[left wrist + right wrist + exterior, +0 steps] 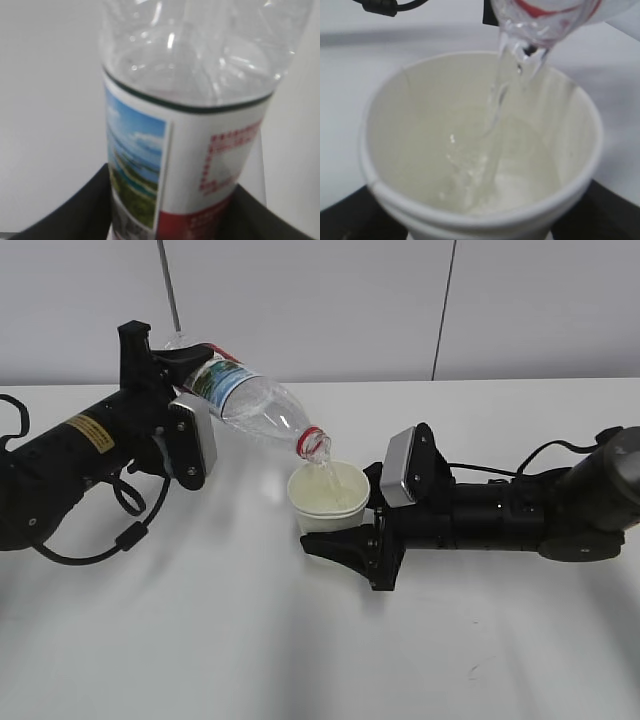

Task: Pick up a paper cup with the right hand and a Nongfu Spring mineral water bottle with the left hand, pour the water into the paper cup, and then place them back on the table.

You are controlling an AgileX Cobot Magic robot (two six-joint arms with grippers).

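Observation:
My left gripper (pixel 172 375) is shut on the Nongfu Spring bottle (pixel 245 400) and holds it tilted, mouth (pixel 313 444) down to the right over the paper cup (pixel 328 498). A thin stream of water (pixel 322 472) runs from the mouth into the cup. My right gripper (pixel 345 535) is shut on the cup and holds it upright just above the white table (pixel 300 640). In the left wrist view the bottle's label (pixel 200 165) fills the frame between the black fingers (pixel 75 215). In the right wrist view water (pixel 495 125) falls into the cup (pixel 480 145), pooling at its bottom.
The left arm (pixel 70 455) with the yellow sticker and its looping cable lies on the table's left side. The right arm (pixel 520 510) stretches in from the right edge. A grey wall stands behind the table's far edge (pixel 500 380).

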